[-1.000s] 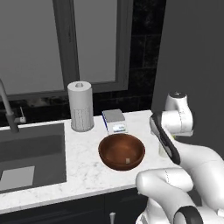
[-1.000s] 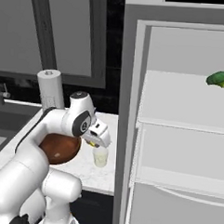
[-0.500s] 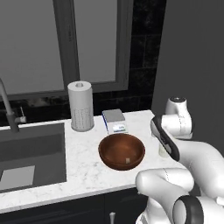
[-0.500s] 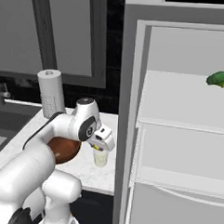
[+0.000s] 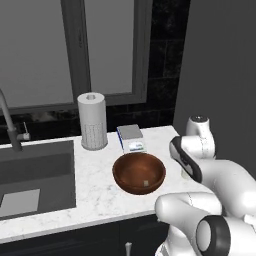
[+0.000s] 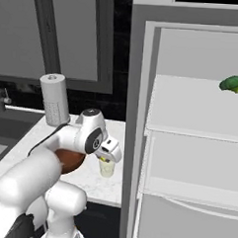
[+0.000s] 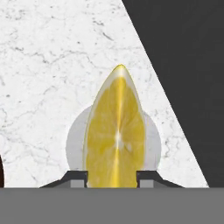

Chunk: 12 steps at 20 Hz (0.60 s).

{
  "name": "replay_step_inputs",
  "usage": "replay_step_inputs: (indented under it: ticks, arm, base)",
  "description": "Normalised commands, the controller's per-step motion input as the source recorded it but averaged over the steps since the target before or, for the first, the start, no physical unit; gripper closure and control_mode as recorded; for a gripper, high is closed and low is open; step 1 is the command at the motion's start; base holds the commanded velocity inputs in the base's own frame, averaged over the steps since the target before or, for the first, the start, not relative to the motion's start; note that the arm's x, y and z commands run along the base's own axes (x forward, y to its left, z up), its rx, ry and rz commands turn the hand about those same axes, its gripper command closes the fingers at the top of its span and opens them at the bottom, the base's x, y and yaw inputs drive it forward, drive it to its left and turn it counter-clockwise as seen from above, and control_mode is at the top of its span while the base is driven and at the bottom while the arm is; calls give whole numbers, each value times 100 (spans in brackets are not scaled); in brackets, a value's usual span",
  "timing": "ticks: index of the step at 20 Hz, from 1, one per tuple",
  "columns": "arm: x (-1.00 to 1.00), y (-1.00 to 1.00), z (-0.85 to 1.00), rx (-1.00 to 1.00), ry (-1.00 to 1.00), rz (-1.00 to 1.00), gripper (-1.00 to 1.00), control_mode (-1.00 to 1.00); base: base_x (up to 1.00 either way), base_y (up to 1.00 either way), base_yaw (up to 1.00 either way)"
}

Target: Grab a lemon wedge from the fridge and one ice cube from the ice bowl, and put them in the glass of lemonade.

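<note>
Fingers (image 7: 148, 176) clamp the wedge (image 7: 116, 131) from both sides in the hand view: two dark tips pinch its wide base. Wedge is glossy yellow, pulp lines radiating, teardrop-shaped; long axis runs up the pic, tip pointing away from the cam. Behind it sits the pale round rim of the glass (image 7: 151, 140) on veined white marble counter (image 7: 52, 65); dark wedge-shaped area at right.

Left base view: smooth reddish-brown wood-look bowl (image 5: 139, 173), round and wide, with a tiny pale cube (image 5: 145, 182) inside. Perforated white towel roll (image 5: 92, 121) upright behind; small boxy scale (image 5: 131, 138) beside it; dark sink (image 5: 35, 175) at left. Arm's white links curl over the counter's right end, a bit lower vs. 1 s ago.

Right base view: gripper (image 6: 109, 157) hangs just above the glass (image 6: 106, 169), closer than 1 s ago. Matte grey fridge (image 6: 134, 141) open, pale flat shelves; green lumpy broccoli (image 6: 232, 84) on upper shelf.
</note>
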Motion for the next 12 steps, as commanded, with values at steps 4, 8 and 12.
replay_step_inputs:
  ticks: [4,8,12]
  arm:
    - [27,0,-12,0,0,0,100,-100]
    - [19,0,-11,0,0,0,100,-100]
    - [0,0,0,0,0,0,-100,-100]
  base:
    - [0,0,0]
    - [0,0,0]
    - [0,0,0]
